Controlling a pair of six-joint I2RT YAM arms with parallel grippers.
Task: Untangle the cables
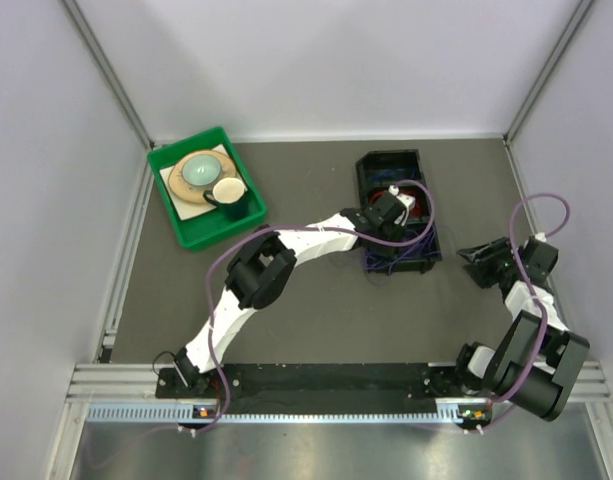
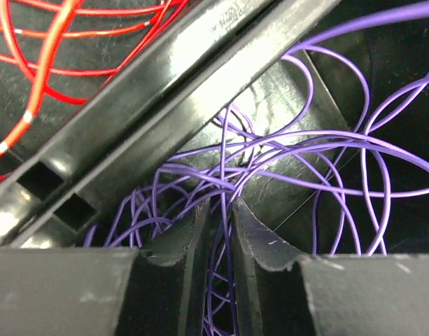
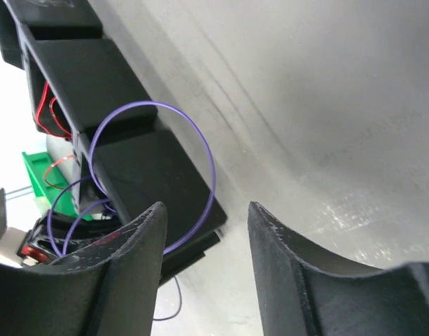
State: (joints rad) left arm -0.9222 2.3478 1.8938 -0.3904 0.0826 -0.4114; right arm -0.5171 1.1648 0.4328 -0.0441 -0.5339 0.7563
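Left gripper (image 2: 221,207): jaws a crack apart, purple cables (image 2: 298,150) threading the gap, inside bin (image 1: 391,155) by worktop's far edge. Right gripper (image 3: 207,210) half-open, empty.

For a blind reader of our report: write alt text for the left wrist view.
The left gripper, jaws nearly closed, sits in a tangle of thin purple cables, with strands running through the narrow gap; whether they are pinched is unclear. A black divider wall crosses diagonally above, with red cables beyond it at upper left.

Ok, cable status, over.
Left jaws narrowly apart, thin purple wires through gap, inside black plastic bin. Right jaws open, empty. Thin red wires beyond black divider.
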